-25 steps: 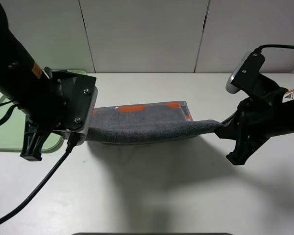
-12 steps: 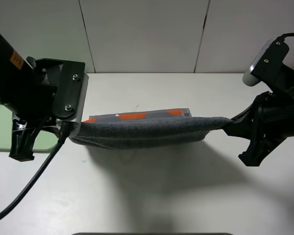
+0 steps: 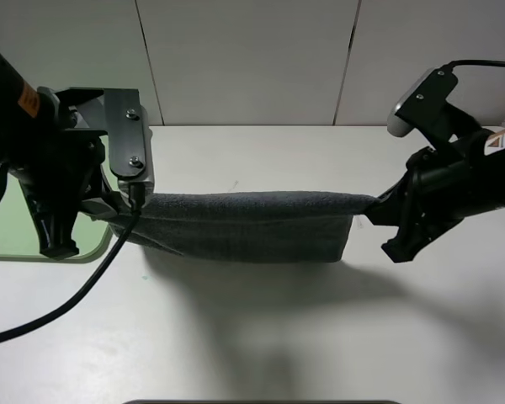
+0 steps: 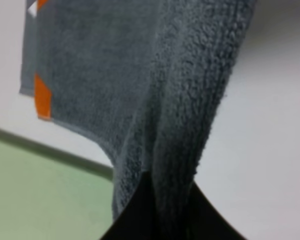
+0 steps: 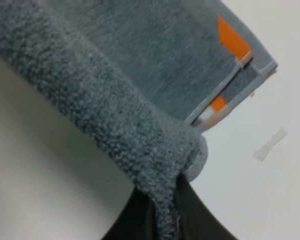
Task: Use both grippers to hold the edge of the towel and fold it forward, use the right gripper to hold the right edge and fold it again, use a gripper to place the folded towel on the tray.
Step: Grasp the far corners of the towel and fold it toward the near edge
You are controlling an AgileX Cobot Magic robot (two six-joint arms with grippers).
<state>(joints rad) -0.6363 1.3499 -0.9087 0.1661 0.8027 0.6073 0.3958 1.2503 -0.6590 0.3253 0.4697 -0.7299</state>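
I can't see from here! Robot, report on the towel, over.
Left gripper shut on towel, right gripper shut on its other end. Towel hangs stretched between them. Tray at left; nothing blocking.

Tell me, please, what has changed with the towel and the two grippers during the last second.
The left gripper and the right gripper carried the held edge of the towel toward the back wall; in the high view the grey cloth now hides the orange stripes. The right gripper swung outward, then back in. Unchanged: both grippers stay shut on the towel, and the tray lies at the left.
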